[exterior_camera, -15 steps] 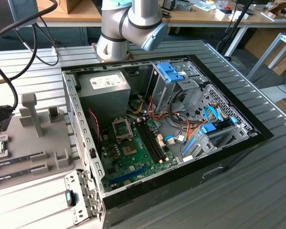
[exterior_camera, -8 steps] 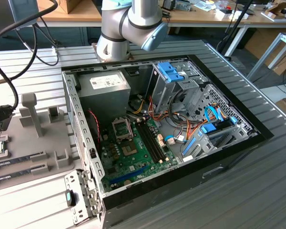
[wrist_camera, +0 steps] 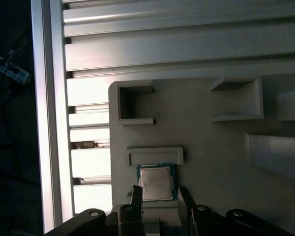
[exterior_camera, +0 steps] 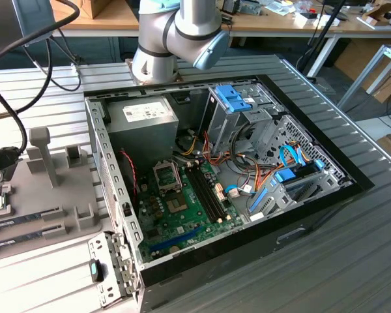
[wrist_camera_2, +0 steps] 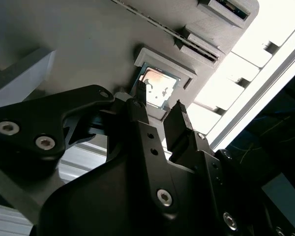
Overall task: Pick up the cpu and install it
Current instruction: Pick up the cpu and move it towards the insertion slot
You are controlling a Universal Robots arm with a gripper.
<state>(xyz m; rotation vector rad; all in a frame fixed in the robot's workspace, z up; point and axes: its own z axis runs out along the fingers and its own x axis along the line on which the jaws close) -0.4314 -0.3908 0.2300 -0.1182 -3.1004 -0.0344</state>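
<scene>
The cpu (wrist_camera: pixel 156 183) lies flat in a pocket of the tray (wrist_camera: pixel 211 142). The tray rests on the slatted table (exterior_camera: pixel 326 274), at the exterior view's left of the computer case (exterior_camera: pixel 300 228). My claw (wrist_camera: pixel 160 191) hangs just above the cpu, one finger spread to each side. The motherboard (exterior_camera: pixel 182 225) lies on the case floor.

I count one cpu (wrist_camera: pixel 156 183) and one gripper (wrist_camera: pixel 160 191) of mine, with two fingers (wrist_camera: pixel 136 197). In the exterior view I count one open computer case (exterior_camera: pixel 313 215), holding one motherboard (exterior_camera: pixel 182 215) and one grey power supply box (exterior_camera: pixel 143 127). One grey tray (exterior_camera: pixel 72 189) lies at the case's nine o'clock.
</scene>
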